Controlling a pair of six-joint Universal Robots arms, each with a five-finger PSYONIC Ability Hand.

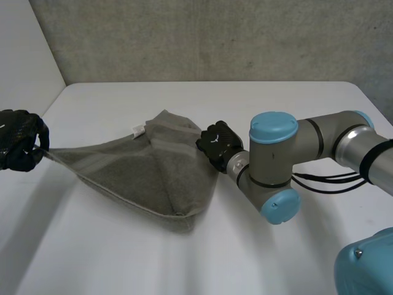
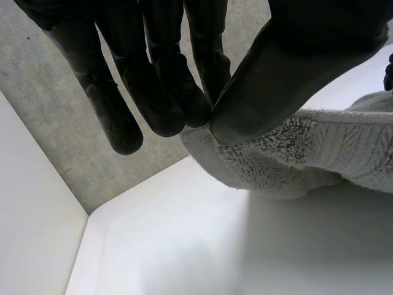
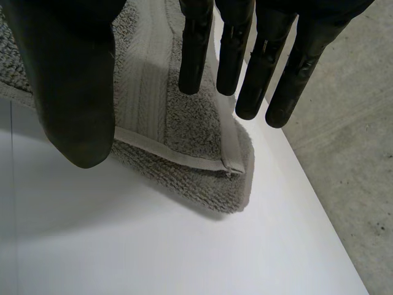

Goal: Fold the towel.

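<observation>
The grey towel (image 1: pixel 141 172) lies partly folded on the white table (image 1: pixel 276 104), one corner drawn out to the left and lifted. My left hand (image 1: pixel 18 144) is shut on that corner; in the left wrist view the thumb (image 2: pixel 295 67) pinches the towel's edge (image 2: pixel 307 147) against the fingers. My right hand (image 1: pixel 216 144) hovers at the towel's far right corner. In the right wrist view its fingers (image 3: pixel 245 61) are straight and spread from the thumb over the hemmed corner (image 3: pixel 184 123), with nothing between them.
A white label (image 1: pixel 139 129) sticks out at the towel's far edge. A concrete wall (image 1: pixel 215 37) runs behind the table and a white panel (image 1: pixel 24 49) stands at the left. My right arm (image 1: pixel 307 153) reaches across the table's right half.
</observation>
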